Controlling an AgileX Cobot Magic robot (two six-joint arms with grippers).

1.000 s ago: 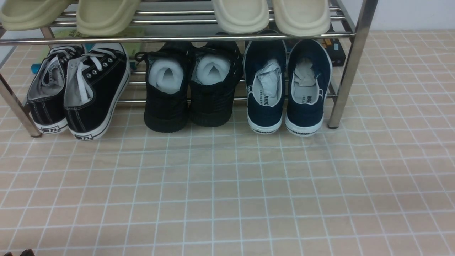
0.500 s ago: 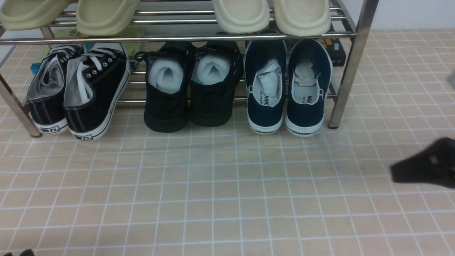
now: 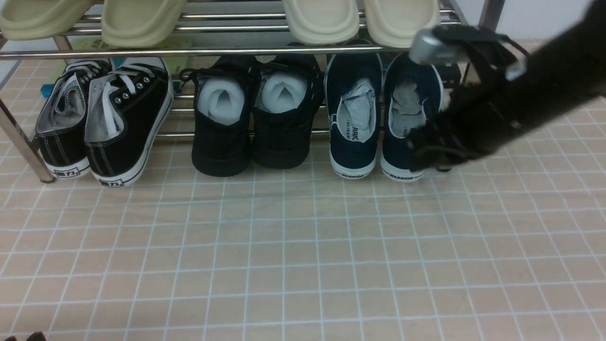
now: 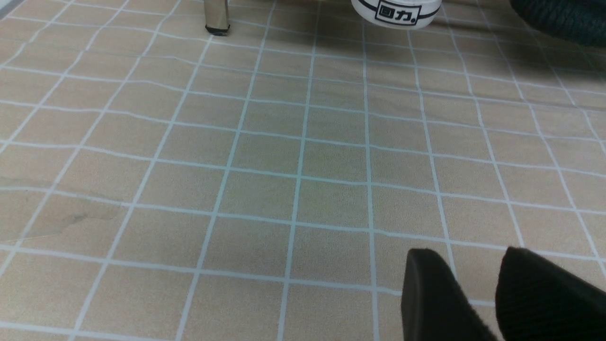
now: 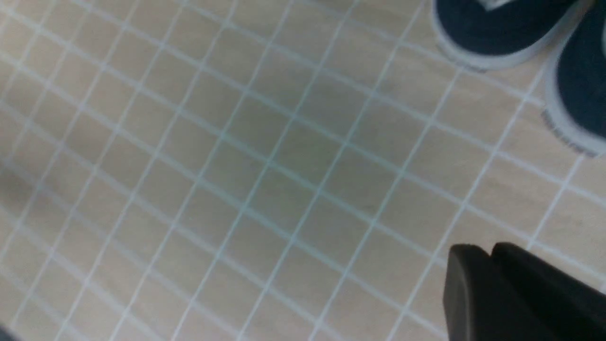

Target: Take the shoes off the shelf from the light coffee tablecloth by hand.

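Now in hand: the approach; the right gripper (image 3: 419,154) is hovering near the heel of the right-hand shoe, and nothing is lifted yet.
Shoes' place: the shoes (image 3: 354,142) are sitting at the right end of the lower tier of the shelf (image 3: 227,51), heels toward the robot, over the light coffee tablecloth (image 3: 284,246).
Right hand: its fingers are lying together with no gap, gripping nothing.
Left hand: the left gripper (image 4: 473,258) is hanging low over the cloth, fingers slightly parted, empty.
Next move: probably calling for parting the fingers, then closing on a heel rim.
Writing: "WARRIOR" is showing on both heels and partly on the linings; the black lace-up sneakers (image 3: 104,123) are bearing a "回力" heel patch.
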